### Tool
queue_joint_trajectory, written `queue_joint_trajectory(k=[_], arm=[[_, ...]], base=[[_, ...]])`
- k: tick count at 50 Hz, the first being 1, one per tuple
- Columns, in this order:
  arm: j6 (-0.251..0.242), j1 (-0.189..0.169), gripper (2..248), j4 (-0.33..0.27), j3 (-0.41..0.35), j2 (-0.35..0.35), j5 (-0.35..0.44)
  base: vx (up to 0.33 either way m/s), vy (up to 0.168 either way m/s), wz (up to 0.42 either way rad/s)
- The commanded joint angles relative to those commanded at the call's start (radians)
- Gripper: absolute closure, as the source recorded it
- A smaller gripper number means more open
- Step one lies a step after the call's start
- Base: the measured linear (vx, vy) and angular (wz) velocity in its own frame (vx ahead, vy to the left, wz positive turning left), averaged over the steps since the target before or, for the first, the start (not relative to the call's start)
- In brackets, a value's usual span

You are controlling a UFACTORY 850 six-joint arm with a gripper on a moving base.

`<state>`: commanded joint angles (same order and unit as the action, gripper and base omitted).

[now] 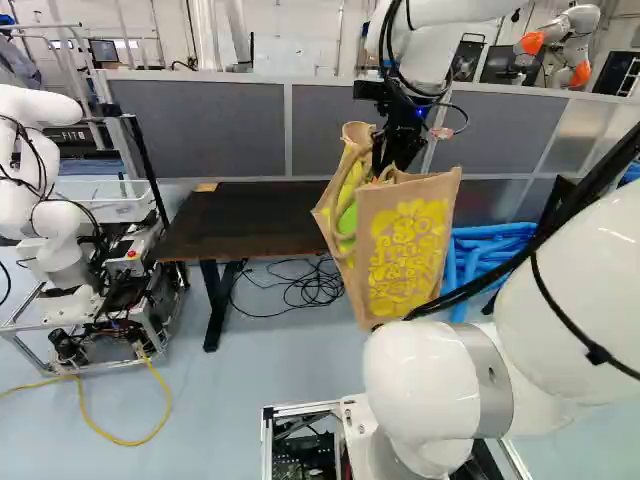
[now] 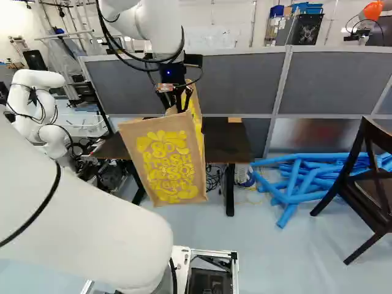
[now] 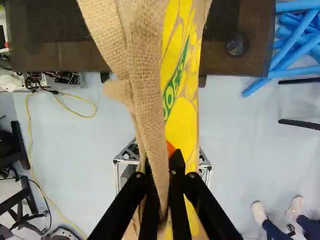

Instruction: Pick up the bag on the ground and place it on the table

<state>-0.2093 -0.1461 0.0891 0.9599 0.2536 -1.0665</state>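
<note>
Jaws closed on its fabric handle, our gripper (image 1: 391, 168) suspends the bag (image 1: 408, 252) above the floor. Across the left base view, left to right, we locate another robot (image 1: 52, 262), the dark table (image 1: 240, 218), the bag on its near side, and blue tubes (image 1: 487, 250).

Dark table (image 1: 240, 220) w/ round item (image 3: 236, 45) prob. atop, floor (image 1: 270, 380) w/ blue tubes (image 2: 297, 184), black cables (image 1: 320, 285), yellow cable (image 1: 130, 443).

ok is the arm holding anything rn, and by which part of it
A burlap tote bag, held in the end effector by a handle strap.
</note>
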Motion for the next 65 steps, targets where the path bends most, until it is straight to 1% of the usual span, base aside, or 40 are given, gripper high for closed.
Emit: queue_joint_trajectory(k=[17, 30, 49, 58, 65], arm=[[0.0, 0.0, 227, 0.0, 0.0, 0.0, 0.0], [0.0, 0.0, 227, 0.0, 0.0, 0.0, 0.0], [0.0, 0.007, 227, 0.0, 0.051, -0.06, 0.003], [0.0, 0.012, 227, 0.0, 0.093, -0.109, 0.022], [0.0, 0.017, 227, 0.0, 0.127, -0.162, 0.03]], base=[[0.204, 0.0, -0.008], [0.145, 0.004, -0.007], [0.009, 0.002, 0.002], [0.0, 0.0, 0.0], [0.0, 0.0, 0.0]])
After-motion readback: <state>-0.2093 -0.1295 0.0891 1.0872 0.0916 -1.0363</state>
